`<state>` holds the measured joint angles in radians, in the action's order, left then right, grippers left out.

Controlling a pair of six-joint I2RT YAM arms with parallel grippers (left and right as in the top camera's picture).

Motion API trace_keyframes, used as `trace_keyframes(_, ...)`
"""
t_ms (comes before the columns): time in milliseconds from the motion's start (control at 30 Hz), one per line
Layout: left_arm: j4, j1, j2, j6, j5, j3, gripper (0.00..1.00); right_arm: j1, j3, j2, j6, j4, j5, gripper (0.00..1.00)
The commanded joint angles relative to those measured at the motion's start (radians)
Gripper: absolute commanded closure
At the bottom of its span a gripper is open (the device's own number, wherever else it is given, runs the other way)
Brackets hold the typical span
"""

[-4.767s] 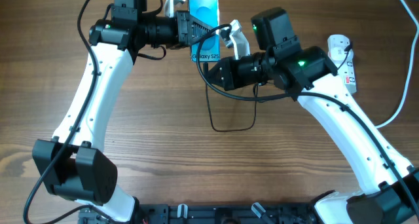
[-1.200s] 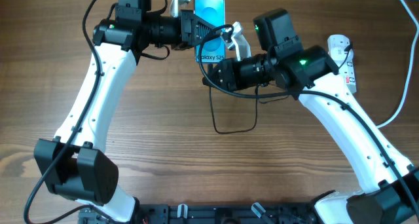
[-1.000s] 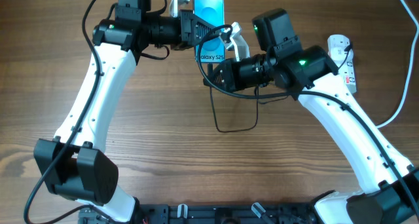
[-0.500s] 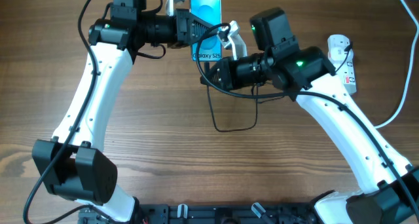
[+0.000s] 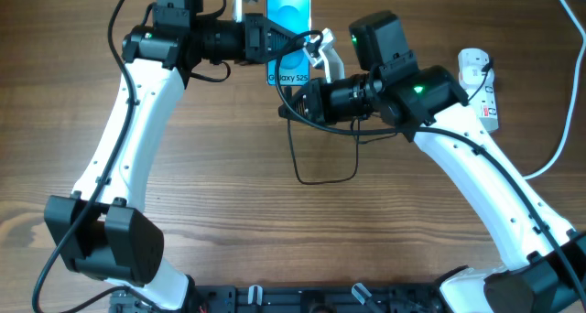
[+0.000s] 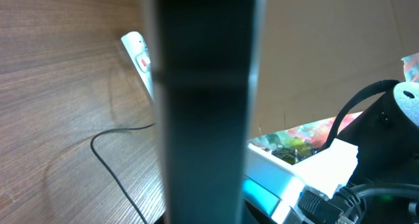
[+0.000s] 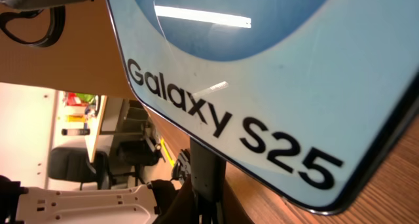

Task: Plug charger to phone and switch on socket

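1. Phone (image 5: 287,20) at far centre, clamped edgewise in the left gripper (image 5: 265,40).
2. Right gripper (image 5: 289,102) pinches the charger (image 5: 316,179) just below it.
3. Phone sits slightly further left than a second ago.

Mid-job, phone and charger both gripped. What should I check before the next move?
1. Left gripper shut on the phone: ok.
2. Right gripper shut on the charger near its tip: ok.
3. Tip lined up with the phone's port: cannot tell, the port is hidden.
4. Charger slack: ok, a loose loop hangs above the table.
5. Socket switched on: cannot tell.
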<state>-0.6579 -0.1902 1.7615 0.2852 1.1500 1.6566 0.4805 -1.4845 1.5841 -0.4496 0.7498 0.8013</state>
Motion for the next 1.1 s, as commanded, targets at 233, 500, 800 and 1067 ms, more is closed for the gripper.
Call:
trace_keyframes(233,-0.072,-0.022,-0.018,-0.012,0.080,-0.008,0.96,-0.061,-0.034,-0.002,-0.029,-0.112,-0.061,0.95)
trace_keyframes(500,-0.095,-0.022,-0.018,-0.013,0.080,-0.008,0.96,-0.067,-0.042,0.029,-0.035,-0.138,-0.050,0.96)
trace_keyframes(800,-0.087,-0.021,-0.018,-0.013,0.080,-0.008,0.96,-0.068,-0.042,0.035,-0.020,-0.154,0.013,0.16)
trace_keyframes(1067,-0.084,-0.013,-0.018,-0.012,0.080,-0.008,0.96,-0.082,-0.041,0.035,0.115,-0.080,0.065,0.01)
